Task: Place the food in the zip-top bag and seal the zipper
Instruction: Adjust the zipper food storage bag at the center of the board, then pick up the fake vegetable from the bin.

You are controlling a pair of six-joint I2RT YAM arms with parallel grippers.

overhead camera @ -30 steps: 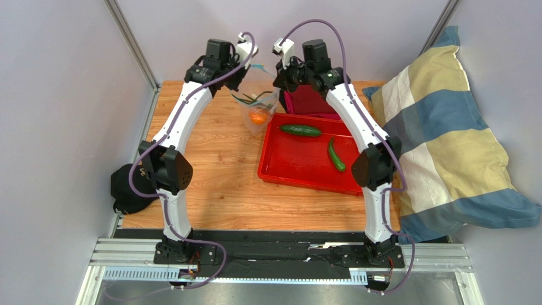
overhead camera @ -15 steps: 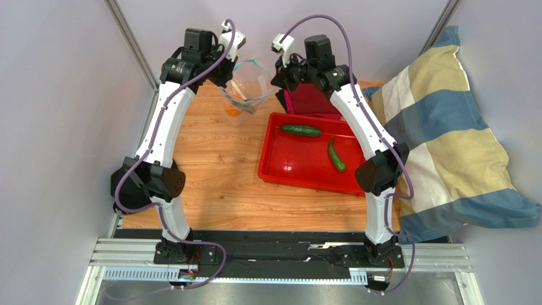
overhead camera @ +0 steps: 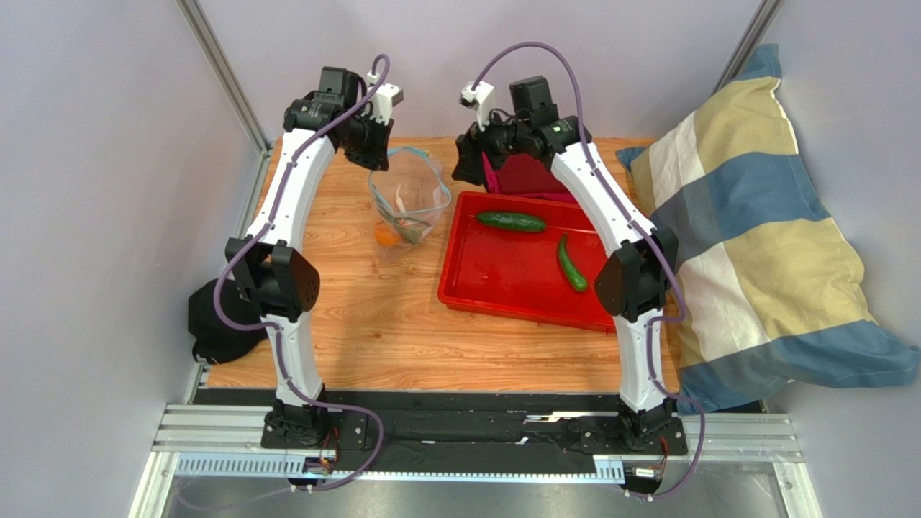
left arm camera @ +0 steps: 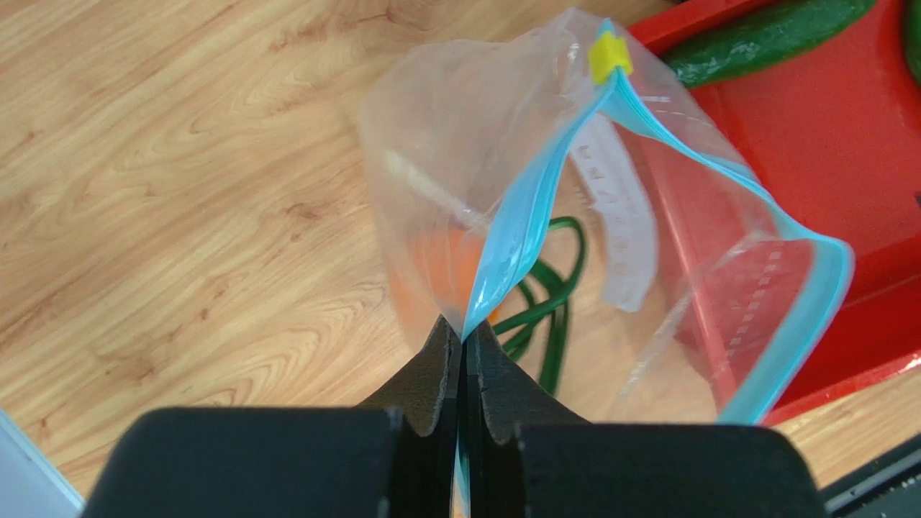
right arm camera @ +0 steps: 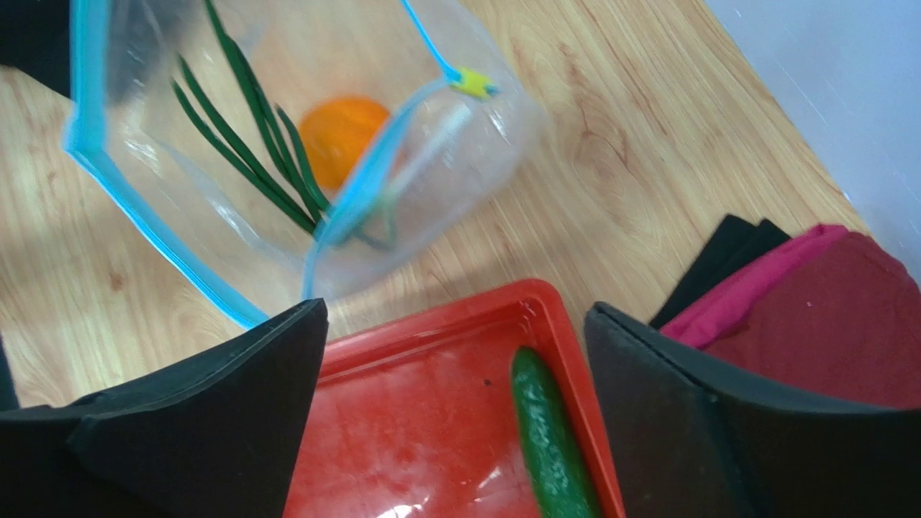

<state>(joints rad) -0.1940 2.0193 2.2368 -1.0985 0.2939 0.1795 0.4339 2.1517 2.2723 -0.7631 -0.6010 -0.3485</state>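
The clear zip-top bag [overhead camera: 409, 207] hangs open over the wood, left of the red tray [overhead camera: 508, 294]. My left gripper [overhead camera: 383, 154] is shut on the bag's rim, pinching the blue zipper [left arm camera: 537, 210] at its fingertips [left arm camera: 465, 343]. An orange fruit [right arm camera: 343, 127] and green onion [right arm camera: 251, 138] lie inside the bag. My right gripper [right arm camera: 454, 362] stands open and empty above the tray's far corner, beside the bag [right arm camera: 292, 162]. A cucumber [overhead camera: 511, 221] and a curved green vegetable [overhead camera: 571, 264] lie in the tray.
A dark red and pink cloth [overhead camera: 530, 173] lies behind the tray. A striped pillow [overhead camera: 757, 237] fills the right side. A black object [overhead camera: 216, 324] sits off the table's left edge. A yellow slider [left arm camera: 609, 54] sits at the zipper's far end.
My right gripper has let go of the bag and opened. The left arm swung left, then brought the bag lower; the bag now hangs from the left gripper alone.
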